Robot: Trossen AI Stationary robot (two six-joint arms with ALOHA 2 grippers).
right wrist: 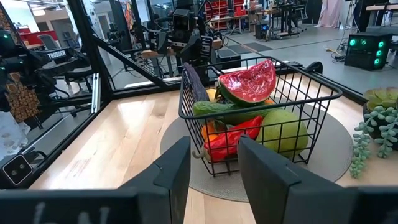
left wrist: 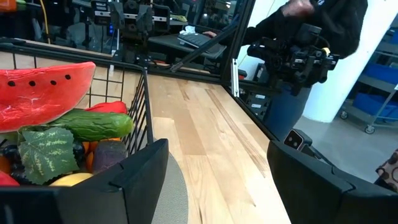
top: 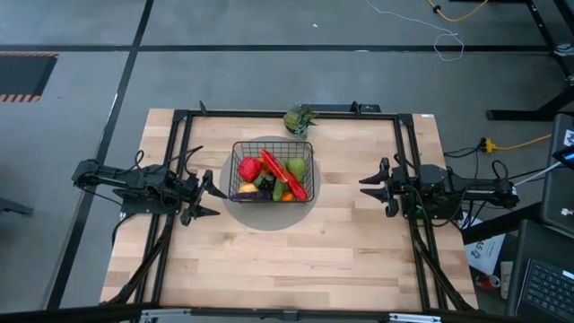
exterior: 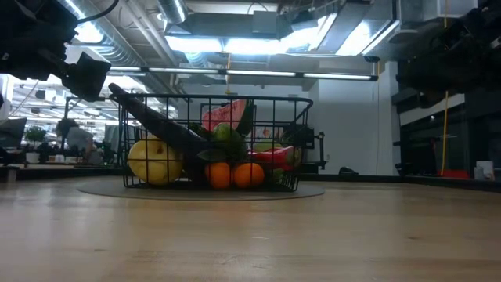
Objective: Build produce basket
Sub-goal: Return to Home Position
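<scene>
- Both open, empty: left end effector (top: pixel 212 199), right end effector (top: pixel 366 187).
- Basket (top: pixel 273 144) of produce (top: pixel 269 173) sits on counter (top: pixel 296 260) between them, nearer the left.

The left arm (top: pixel 126 179) is black, its end effector (top: pixel 215 199) angular-fingered.

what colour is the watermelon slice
The watermelon slice is red with black seeds; best in left wrist view.
</scene>
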